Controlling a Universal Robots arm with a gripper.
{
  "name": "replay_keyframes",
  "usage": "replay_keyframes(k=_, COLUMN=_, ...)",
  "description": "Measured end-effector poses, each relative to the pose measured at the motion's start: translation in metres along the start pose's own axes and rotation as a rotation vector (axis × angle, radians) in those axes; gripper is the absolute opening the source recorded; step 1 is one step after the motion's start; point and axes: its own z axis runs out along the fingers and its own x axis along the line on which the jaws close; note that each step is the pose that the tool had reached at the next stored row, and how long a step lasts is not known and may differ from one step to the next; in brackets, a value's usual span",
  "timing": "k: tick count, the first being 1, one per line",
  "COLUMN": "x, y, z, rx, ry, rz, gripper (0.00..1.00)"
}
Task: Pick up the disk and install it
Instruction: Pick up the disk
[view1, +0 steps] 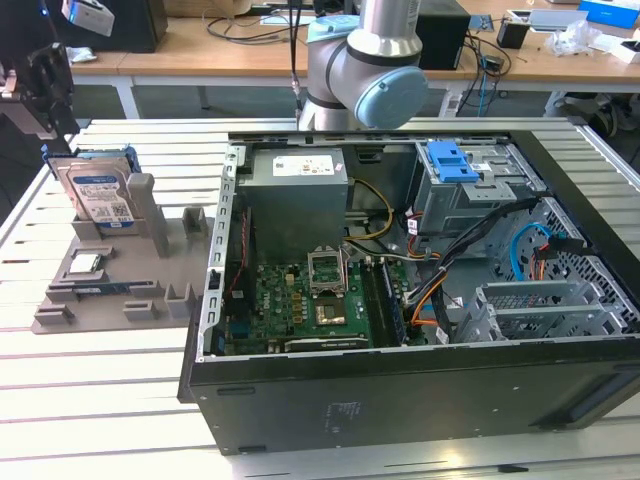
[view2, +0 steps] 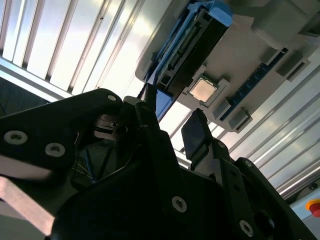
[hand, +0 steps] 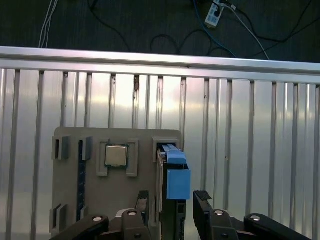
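Presently hanging over the disk (view1: 98, 195) with the gripper (view1: 52, 100) released and holding nothing, fingers (hand: 202, 207) spread to either side of the blue-framed top edge in the first wrist view. Stands on edge in a slot of the grey holder tray (view1: 120, 265), upper left of the exterior view, beside the open computer case (view1: 400, 380). Probably stiff, fairly heavy and shock-sensitive. Best pinched squarely across the two flat faces near the carrier frame, clear of the CPU chip (hand: 116, 155).
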Motion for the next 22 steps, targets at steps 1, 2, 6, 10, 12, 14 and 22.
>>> replay_keyframes(k=1, x=0.0, y=0.0, z=0.0003, rx=0.0, ry=0.0, rz=0.0, gripper=0.48)
replay_keyframes(k=2, x=0.0, y=0.0, z=0.0006, rx=0.0, ry=-0.0001, rz=0.0, gripper=0.48)
replay_keyframes(k=6, x=0.0, y=-0.0001, z=0.0018, rx=0.0001, ry=-0.0001, rz=0.0, gripper=0.48)
replay_keyframes(k=10, x=0.0001, y=-0.0002, z=0.0041, rx=0.0002, ry=-0.0001, rz=0.0, gripper=0.48)
replay_keyframes(k=12, x=0.0001, y=-0.0003, z=0.0061, rx=0.0001, ry=-0.0001, rz=0.0, gripper=0.48)
replay_keyframes(k=14, x=0.0002, y=-0.0003, z=0.0079, rx=0.0001, ry=-0.0001, rz=0.0, gripper=0.48)
replay_keyframes(k=22, x=-0.0023, y=0.0, z=0.013, rx=-0.0002, ry=0.0002, rz=-0.007, gripper=0.48)
